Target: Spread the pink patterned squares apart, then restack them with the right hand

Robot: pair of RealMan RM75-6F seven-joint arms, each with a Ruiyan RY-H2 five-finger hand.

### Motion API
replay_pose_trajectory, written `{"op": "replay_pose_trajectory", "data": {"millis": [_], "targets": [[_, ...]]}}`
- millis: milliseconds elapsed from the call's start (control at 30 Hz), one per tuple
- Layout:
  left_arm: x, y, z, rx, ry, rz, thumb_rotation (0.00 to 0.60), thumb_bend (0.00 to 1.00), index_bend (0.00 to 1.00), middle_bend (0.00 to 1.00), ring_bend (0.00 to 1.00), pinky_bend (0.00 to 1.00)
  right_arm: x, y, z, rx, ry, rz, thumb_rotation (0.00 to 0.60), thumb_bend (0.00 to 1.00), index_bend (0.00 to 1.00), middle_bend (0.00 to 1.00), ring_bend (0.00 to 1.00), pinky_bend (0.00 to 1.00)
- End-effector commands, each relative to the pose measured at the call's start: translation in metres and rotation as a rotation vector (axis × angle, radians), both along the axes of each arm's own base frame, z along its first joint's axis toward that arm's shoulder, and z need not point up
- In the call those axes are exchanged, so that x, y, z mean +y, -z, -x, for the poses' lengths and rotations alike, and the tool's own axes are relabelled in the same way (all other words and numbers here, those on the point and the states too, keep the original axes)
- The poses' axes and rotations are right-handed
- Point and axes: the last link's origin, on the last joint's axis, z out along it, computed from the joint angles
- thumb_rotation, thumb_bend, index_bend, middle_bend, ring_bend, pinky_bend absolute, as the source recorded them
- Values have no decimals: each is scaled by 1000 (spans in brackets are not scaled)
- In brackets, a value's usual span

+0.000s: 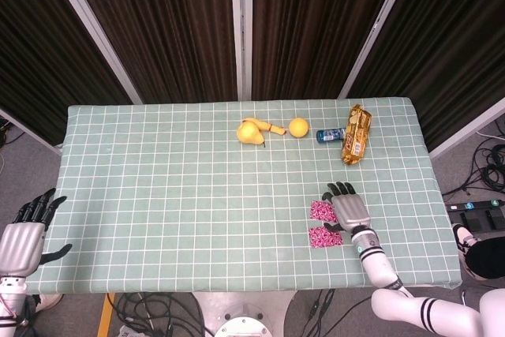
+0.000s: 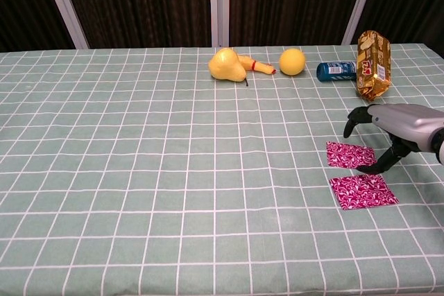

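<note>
chest view is showing the two pink patterned squares lying flat and apart on the green checked tablecloth (image 2: 139,171), so the spreading step is looking done. taking the far pink patterned fabric square (image 2: 349,154) as the landmark, the near pink patterned fabric square (image 2: 362,190) is lying just in front of it, toward the robot, with a strip of cloth showing between them. the silver and black right hand (image 2: 397,132) is hovering beside and slightly above the far square's right edge, fingers spread and curved downward, holding nothing; its thumb is reaching down toward that square's right side, but contact cannot be told. that posture is suggesting the hand is lining up to take a square for restacking, probably by pinching an edge, since thin fabric lying flat is offering little to grasp.

well beyond the far square, along the table's far side, are sitting a yellow plastic pear (image 2: 226,65), a yellow round fruit (image 2: 292,61), a small blue can on its side (image 2: 336,70) and a gold crinkled snack packet (image 2: 372,54), all out of the way.

in the head view, the left hand (image 1: 22,236) is hanging off the table's near left corner, far from the far square, fingers apart and empty.
</note>
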Motion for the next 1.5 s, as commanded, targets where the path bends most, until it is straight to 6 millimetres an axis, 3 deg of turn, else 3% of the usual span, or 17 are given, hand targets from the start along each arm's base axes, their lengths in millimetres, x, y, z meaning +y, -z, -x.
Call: {"op": "replay_pose_trajectory", "data": {"millis": [33, 567, 1000, 1333, 1500], "targets": [[0, 0, 0, 1, -1, 1, 600, 0, 192, 155, 123, 174, -2, 5, 0, 3, 4, -6, 515, 156, 272, 72, 0, 0], [1, 0, 0, 1, -2, 2, 600, 0, 192, 155, 123, 173, -6, 9, 2, 16, 9, -5, 510, 154, 280, 73, 0, 0], [0, 1, 1, -1, -4, 3, 600, 0, 192, 155, 123, 173, -7, 7, 2, 4, 4, 18, 552, 156, 385, 82, 0, 0], [1, 0, 0, 0, -3, 0, 600, 0, 192, 155, 123, 173, -17, -13, -11, -9, -41, 42, 560, 155, 384, 82, 0, 0], [0, -1, -1, 1, -6, -2, 600, 0, 192, 155, 123, 173, -4, -26, -19, -42, -64, -17, 552, 155, 377, 83, 0, 0]]}}
